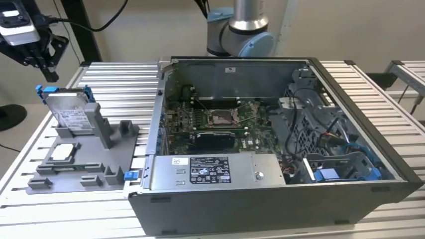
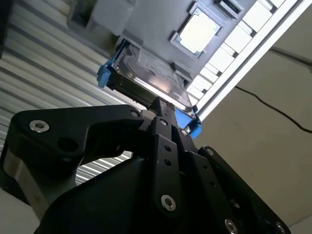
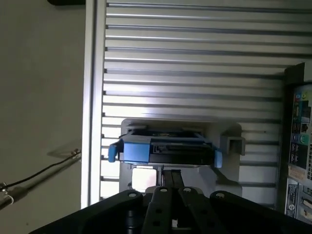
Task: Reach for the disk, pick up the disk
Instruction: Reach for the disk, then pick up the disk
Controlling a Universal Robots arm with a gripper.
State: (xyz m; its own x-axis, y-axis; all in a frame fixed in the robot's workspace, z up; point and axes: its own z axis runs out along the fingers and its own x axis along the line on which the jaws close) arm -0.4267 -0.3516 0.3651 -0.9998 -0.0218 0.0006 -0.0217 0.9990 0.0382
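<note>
Gripper [image 1: 49,72], black and clenched on nothing, hangs above the flat silver-grey metal disk [image 1: 69,113] with blue plastic bracket, which stands on edge in a grey plastic holder [image 1: 109,144], its top edge lying crosswise just ahead.

Silver arm [image 1: 251,12] with pale-blue joint caps [image 1: 258,45]; black gripper [image 2: 159,104], silver screws [image 2: 168,203].
</note>
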